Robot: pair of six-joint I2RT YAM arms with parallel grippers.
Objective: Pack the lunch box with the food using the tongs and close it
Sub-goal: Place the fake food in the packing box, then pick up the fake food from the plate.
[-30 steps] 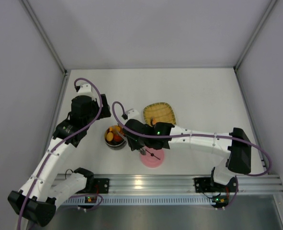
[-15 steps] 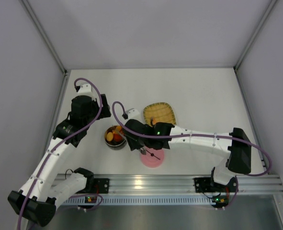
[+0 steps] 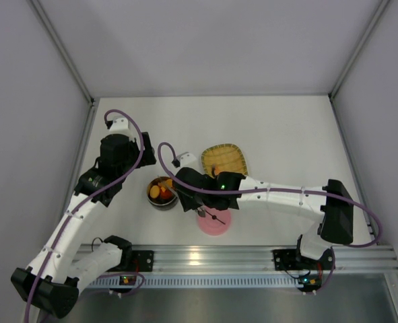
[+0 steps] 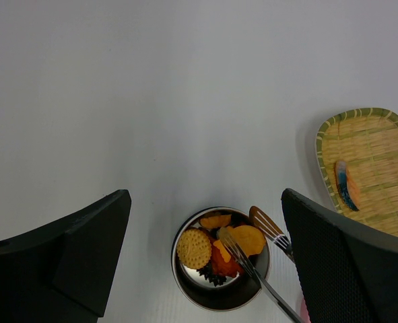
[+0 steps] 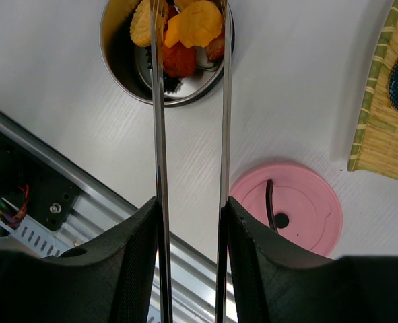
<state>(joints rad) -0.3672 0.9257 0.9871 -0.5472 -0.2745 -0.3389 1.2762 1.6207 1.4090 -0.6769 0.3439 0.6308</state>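
The lunch box (image 3: 162,194), a small steel bowl, stands left of centre and holds the food (image 5: 195,23): a round biscuit (image 4: 194,248) and orange, red and dark pieces. My right gripper (image 5: 190,208) is shut on the tongs (image 5: 159,134), whose two arms stand apart. Their tips reach over the bowl's rim (image 4: 180,272), and an orange piece lies between them. The left gripper (image 4: 205,195) hovers open above the bowl (image 4: 215,301), holding nothing. In the top view the right gripper (image 3: 197,202) sits between the bowl and the pink lid (image 3: 214,221).
The pink lid (image 5: 286,215) with its black bar handle lies flat on the table, right of the bowl and near the front rail. A yellow woven tray (image 3: 223,160) behind it carries one orange and blue piece (image 4: 347,185). The metal rail (image 3: 205,256) runs along the near edge.
The tongs' arms have spread slightly over the lunch box. Neither arm has visibly shifted.
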